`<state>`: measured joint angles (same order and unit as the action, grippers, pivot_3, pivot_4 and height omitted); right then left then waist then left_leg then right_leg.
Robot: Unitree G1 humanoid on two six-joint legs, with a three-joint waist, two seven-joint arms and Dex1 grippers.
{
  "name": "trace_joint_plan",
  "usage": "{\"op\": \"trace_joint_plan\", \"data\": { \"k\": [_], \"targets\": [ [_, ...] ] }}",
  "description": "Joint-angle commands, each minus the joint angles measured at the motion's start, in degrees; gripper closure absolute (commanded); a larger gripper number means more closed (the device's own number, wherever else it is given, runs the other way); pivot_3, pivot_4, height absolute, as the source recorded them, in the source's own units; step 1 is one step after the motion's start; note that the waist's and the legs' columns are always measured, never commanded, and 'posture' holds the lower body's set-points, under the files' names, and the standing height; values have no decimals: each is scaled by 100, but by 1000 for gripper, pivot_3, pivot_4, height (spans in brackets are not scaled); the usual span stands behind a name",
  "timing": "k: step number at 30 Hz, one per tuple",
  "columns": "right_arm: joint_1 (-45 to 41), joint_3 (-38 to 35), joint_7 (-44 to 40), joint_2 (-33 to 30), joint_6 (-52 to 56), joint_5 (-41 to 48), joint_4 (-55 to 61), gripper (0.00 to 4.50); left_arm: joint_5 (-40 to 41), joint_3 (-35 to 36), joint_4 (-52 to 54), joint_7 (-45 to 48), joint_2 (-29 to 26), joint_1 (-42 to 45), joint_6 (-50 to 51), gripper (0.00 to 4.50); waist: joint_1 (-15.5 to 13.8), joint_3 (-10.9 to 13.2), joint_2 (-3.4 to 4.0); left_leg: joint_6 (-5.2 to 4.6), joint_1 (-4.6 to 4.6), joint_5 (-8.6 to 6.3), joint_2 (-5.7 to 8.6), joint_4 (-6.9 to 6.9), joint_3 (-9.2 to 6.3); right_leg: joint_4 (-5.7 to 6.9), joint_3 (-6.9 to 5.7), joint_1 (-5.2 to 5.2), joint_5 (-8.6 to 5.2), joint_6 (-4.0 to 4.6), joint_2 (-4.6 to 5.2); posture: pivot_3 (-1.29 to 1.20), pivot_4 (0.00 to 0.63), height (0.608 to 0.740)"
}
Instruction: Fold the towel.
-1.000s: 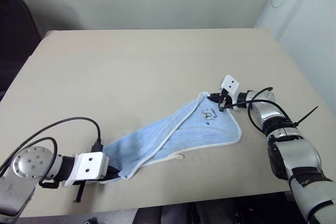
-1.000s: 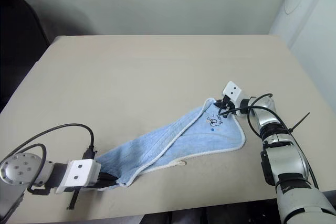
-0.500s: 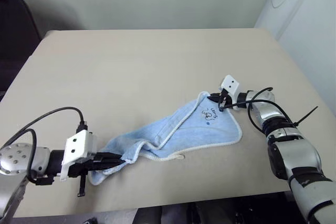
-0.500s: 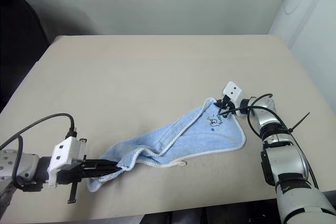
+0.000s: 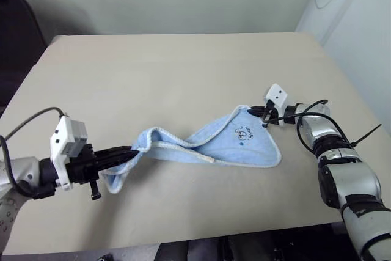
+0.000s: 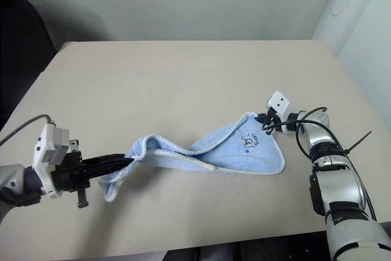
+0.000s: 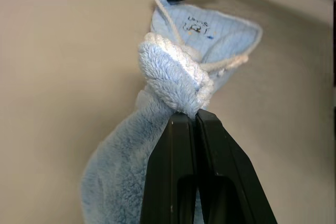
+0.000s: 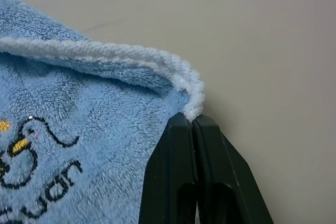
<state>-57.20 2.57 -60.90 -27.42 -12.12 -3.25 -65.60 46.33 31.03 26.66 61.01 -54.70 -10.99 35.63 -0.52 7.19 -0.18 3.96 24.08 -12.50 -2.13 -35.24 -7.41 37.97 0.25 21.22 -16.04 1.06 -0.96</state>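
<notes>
Towel [image 5: 235,143] stretches lengthwise between both clamped pincers.

Both my grippers pinched tight.
My left gripper [image 5: 135,151] points right; my right gripper [image 5: 251,112] points left, arm outstretched.

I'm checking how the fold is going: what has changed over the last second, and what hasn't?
The left hand, shut on one end of the towel, has lifted that end off the table and turned, so the near part now hangs bunched below its fingers instead of lying flat. The right hand kept its pinch on the far corner by the logo and barely shifted. The logo end still lies on the table.
</notes>
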Motion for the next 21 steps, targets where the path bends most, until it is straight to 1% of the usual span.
{"op": "trace_joint_plan", "data": {
  "k": [1,4,6,10,12,14,17,18,19,20,21],
  "targets": [
    [-66,-103,-78,-43,-10,144,195,4500,-40,108,278,8,47,-177,-54,4485,3,0,0,0,0,0,0,0,0,0,0,0,0,0,-1,0,150,740],
    [-51,-89,-63,-17,-16,137,220,4500,-356,-93,367,147,-20,-405,-239,4485,8,0,0,-2,-1,0,-1,-1,0,1,0,0,0,0,-1,0,150,740],
    [-40,-81,-63,-3,-13,134,227,4500,-713,-281,421,299,-129,-625,-440,4485,5,0,0,-5,-1,-1,-1,-3,0,1,1,-1,0,0,-1,0,150,740],
    [15,-57,-48,42,-25,115,229,4500,-2001,-958,406,640,-428,-1134,-1509,4485,6,0,0,-15,-1,-7,-1,-3,0,0,2,0,-1,1,-1,0,150,740],
    [40,-48,-29,63,-34,105,228,4500,-2271,-1150,345,718,-476,-1186,-1820,4485,3,0,0,-17,-1,-8,-1,-3,-1,1,2,0,-1,1,-2,0,150,740],
    [71,-36,-13,91,-33,96,241,4500,-2271,-1263,300,789,-456,-1148,-1873,4485,3,0,-1,-20,-1,-10,-1,-4,-1,2,2,0,-1,1,-2,0,150,740],
    [117,-32,-3,117,-34,88,271,4500,-2137,-1310,308,845,-410,-1098,-1774,3763,2,0,0,-20,-1,-10,-1,-4,-1,4,2,0,-1,2,-1,0,150,740],
    [130,-34,-1,118,-35,88,280,4500,-2091,-1286,316,845,-372,-1085,-1779,3370,0,0,0,-20,-1,-9,-1,-4,-1,4,1,0,-1,2,-1,0,150,740],
    [138,-37,-1,118,-35,88,285,4500,-2080,-1260,317,815,-333,-1070,-1797,3103,0,0,0,-19,-1,-9,-1,-4,-1,4,1,0,-1,2,-1,0,150,740],
    [146,-39,-1,117,-31,90,292,4500,-2103,-1256,307,791,-361,-1078,-1721,2635,0,0,0,-19,0,-9,-1,-4,-1,4,2,0,-1,1,-1,0,150,740],
    [153,-40,1,118,-28,91,298,4500,-2097,-1239,282,832,-358,-1083,-1746,2373,1,0,0,-19,0,-9,-1,-4,-1,4,2,0,-1,2,-1,0,150,740]
  ]
}}
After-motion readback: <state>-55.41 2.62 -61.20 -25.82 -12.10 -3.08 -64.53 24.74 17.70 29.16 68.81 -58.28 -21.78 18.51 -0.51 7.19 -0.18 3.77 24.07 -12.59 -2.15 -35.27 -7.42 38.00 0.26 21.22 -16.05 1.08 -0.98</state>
